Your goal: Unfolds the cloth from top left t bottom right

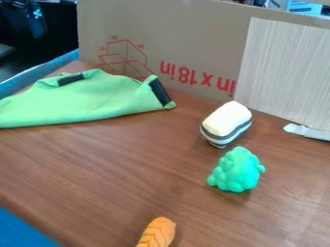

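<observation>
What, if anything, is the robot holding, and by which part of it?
That can't be told from here. The green cloth lies on the table, nothing gripping its visible part.

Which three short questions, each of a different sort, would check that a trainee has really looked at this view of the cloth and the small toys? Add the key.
1. True or false: the green cloth, seen in this view, lies to the left of the lumpy teal toy.
2. Fill in one word: the lettering on the cardboard is ____.
3. Which lies closest to the bottom edge of the view? (a) the striped toy; (b) the ridged orange toy; (c) the green cloth.

Key: 1 true; 2 red; 3 b.
</observation>
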Controlling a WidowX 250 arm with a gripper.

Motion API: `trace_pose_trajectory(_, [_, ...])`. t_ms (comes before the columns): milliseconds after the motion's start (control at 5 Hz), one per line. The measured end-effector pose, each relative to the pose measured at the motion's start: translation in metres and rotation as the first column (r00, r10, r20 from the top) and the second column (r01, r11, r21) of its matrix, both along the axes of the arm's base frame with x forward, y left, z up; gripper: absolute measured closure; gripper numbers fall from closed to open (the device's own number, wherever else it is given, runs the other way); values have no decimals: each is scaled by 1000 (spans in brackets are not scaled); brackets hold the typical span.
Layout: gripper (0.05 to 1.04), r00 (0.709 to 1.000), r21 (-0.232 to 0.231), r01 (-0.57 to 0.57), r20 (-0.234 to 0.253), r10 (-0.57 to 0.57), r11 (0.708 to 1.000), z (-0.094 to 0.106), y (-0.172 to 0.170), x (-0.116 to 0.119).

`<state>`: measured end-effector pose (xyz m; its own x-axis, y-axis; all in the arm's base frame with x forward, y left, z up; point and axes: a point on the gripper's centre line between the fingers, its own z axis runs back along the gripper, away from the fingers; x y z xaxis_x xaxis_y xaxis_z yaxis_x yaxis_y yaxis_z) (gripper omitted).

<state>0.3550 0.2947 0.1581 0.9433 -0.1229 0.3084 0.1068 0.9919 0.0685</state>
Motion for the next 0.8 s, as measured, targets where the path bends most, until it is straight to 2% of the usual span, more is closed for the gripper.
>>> trace_pose_trajectory(200, [83,999,-30,-4,-32,3,1000,-20,0,1])
trace_pose_trajectory(400, [83,999,0,-21,-45,21,1000,-42,-2,9])
trace_pose_trajectory(800, [83,1000,58,1,5,-2,998,-58,-7,26])
